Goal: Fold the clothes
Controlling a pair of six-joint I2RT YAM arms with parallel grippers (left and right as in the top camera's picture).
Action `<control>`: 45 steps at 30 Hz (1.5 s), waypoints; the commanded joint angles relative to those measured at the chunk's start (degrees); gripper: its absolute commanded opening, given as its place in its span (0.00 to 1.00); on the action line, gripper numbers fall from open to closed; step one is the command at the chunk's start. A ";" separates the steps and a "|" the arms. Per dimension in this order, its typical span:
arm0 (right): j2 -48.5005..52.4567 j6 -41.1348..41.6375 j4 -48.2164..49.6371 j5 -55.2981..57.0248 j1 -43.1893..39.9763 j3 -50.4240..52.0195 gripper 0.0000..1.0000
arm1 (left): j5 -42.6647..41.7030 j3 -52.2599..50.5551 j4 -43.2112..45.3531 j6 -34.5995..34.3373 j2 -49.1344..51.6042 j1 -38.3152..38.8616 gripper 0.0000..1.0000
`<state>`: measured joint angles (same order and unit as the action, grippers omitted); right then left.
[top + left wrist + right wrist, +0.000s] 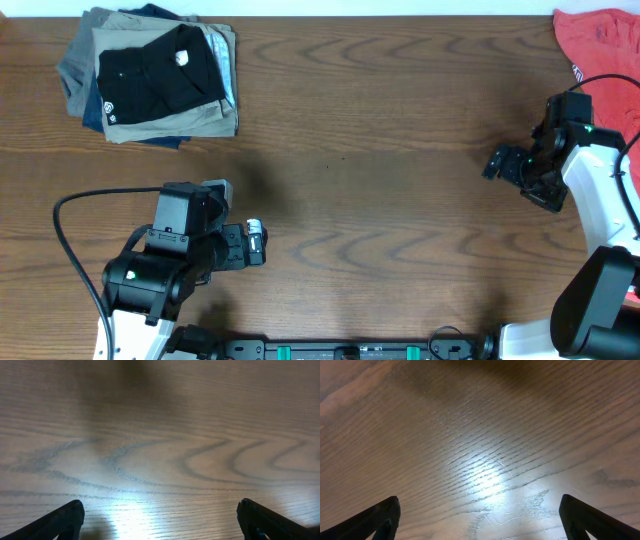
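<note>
Over the worktop (380,230), near-left | left hand (257,244) raised, spread wide | right hand (493,165) opposite, spread too | black garment (150,78) folded atop trouser pile (215,120), far-left | red shirt (600,45) far-right corner

Red shirt (600,45) partly off-frame at top right; folded trousers (170,128) mostly beneath black garment (155,75).

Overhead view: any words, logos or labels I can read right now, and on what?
No text is legible.
Black garment: white round logo, too small to read.
Same garment: white print, too small to read.
Red shirt: white mark, blurred.
Wrist views: none.
</note>
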<state>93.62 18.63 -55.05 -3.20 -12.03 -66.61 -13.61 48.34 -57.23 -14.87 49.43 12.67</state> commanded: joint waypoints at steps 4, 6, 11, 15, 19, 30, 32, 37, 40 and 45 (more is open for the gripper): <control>-0.83 -0.68 -0.02 0.00 -0.28 -0.72 0.99 | -0.33 -0.28 -0.35 -0.26 -2.29 0.26 0.98; -0.83 -0.68 -0.02 0.00 -0.28 -0.72 0.99 | -0.31 -0.55 -0.35 -0.26 -4.74 0.26 0.98; -0.83 -0.68 -0.02 0.00 -0.28 -0.72 0.99 | -0.31 -1.99 -1.01 -0.24 -16.24 0.15 0.98; -0.83 -0.66 -0.02 0.00 -0.28 -0.72 0.99 | -0.33 -2.10 -2.78 -0.26 -25.31 -1.25 0.98; -0.83 -0.68 -0.02 0.00 -0.28 -0.72 0.99 | -0.31 -2.10 -3.56 -0.24 -31.32 -2.89 0.98; -0.83 -0.68 -0.02 0.00 -0.28 -0.72 0.99 | 3.10 -14.19 5.18 7.69 -41.22 -7.19 0.98; -0.83 -0.66 -0.02 0.00 -0.28 -0.72 0.99 | 3.13 -18.82 9.84 7.80 -45.16 -7.50 0.98; -0.83 -0.68 -0.02 0.00 -0.28 -0.72 0.99 | 2.95 -27.30 22.77 7.74 -48.83 -10.32 0.98; -0.83 -0.68 -0.02 0.00 -0.28 -0.72 0.99 | 2.91 -30.08 28.96 7.78 -49.03 -12.00 0.98; -0.83 -0.68 0.00 0.00 -0.28 -0.72 0.99 | 2.91 -35.30 39.21 7.78 -49.33 -13.51 0.98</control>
<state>93.62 18.61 -55.05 -3.18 -12.03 -66.63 -11.18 15.00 -20.23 -8.01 0.78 -0.14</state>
